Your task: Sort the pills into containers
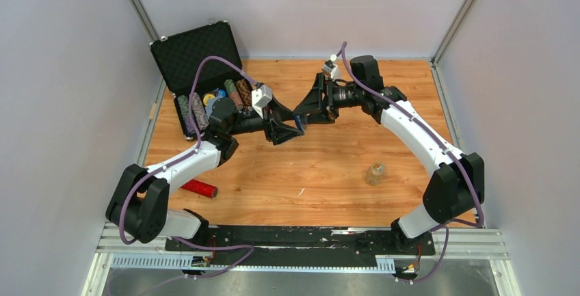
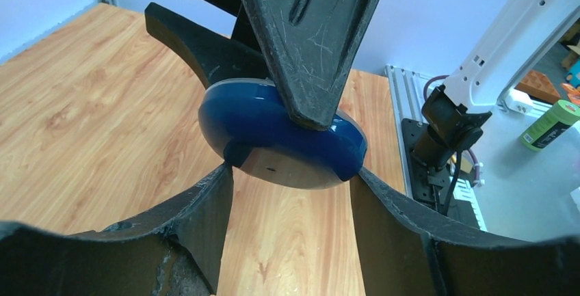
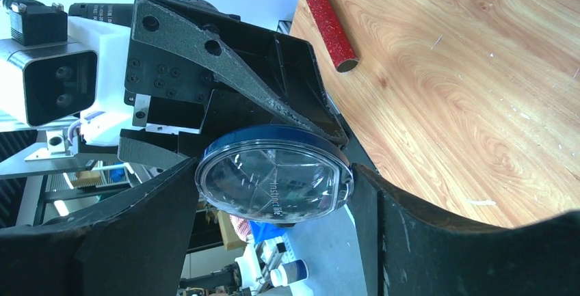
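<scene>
The round dish [image 2: 273, 135], dark blue outside with a clear divided lid [image 3: 273, 180], hangs in the air above the table's middle, tipped on its edge. My left gripper [image 2: 291, 173] is still part open at the dish, with a fingertip on each side of its rim. My right gripper [image 3: 275, 185] is shut on the same dish from the opposite side, across the left gripper's fingers. In the top view the two grippers meet at the dish [image 1: 301, 123]. I see no loose pills.
An open black poker-chip case [image 1: 205, 77] stands at the back left. A red glittery tube [image 1: 200, 188] lies near the left arm's base and also shows in the right wrist view [image 3: 328, 19]. A small clear jar [image 1: 375, 173] stands front right.
</scene>
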You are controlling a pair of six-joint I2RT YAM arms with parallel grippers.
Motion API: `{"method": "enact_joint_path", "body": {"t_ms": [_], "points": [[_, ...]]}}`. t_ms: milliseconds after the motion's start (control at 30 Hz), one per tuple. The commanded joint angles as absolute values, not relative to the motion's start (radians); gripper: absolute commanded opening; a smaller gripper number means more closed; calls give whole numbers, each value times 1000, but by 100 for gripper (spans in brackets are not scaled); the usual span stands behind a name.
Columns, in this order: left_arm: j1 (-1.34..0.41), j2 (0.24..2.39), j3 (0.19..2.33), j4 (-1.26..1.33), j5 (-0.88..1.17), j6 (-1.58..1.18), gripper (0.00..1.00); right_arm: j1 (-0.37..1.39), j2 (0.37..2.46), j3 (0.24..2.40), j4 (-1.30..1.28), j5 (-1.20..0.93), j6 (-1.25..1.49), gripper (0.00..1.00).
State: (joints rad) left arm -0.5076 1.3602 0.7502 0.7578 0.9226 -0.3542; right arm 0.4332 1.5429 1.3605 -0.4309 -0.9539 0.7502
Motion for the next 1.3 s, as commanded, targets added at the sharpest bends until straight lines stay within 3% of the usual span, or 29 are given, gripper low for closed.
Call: {"method": "enact_joint_path", "body": {"t_ms": [0,33,67,133,333,600,1033,1167,1267], "points": [[-515,1335,788,805,957,-347,52,446,1532,1409,-460,-1010,697,50],[-515,1330,791,799,958,-344,58,446,1536,1416,-479,-1011,681,50],[-515,1327,795,781,953,-342,70,447,1541,1421,-494,-1014,670,50],[-515,1318,801,759,943,-330,82,446,1548,1426,-514,-1012,658,50],[-515,1317,820,747,944,-319,99,457,1565,1438,-524,-1016,652,50],[-517,1323,817,745,1005,-318,92,457,1580,1457,-526,-1018,659,51],[-517,1297,819,602,1020,-219,97,457,1588,1459,-525,-1036,661,51],[-516,1309,824,599,972,-226,90,459,1588,1459,-524,-1025,666,51],[-517,1309,822,606,948,-226,78,460,1588,1459,-524,-1019,665,49]]}}
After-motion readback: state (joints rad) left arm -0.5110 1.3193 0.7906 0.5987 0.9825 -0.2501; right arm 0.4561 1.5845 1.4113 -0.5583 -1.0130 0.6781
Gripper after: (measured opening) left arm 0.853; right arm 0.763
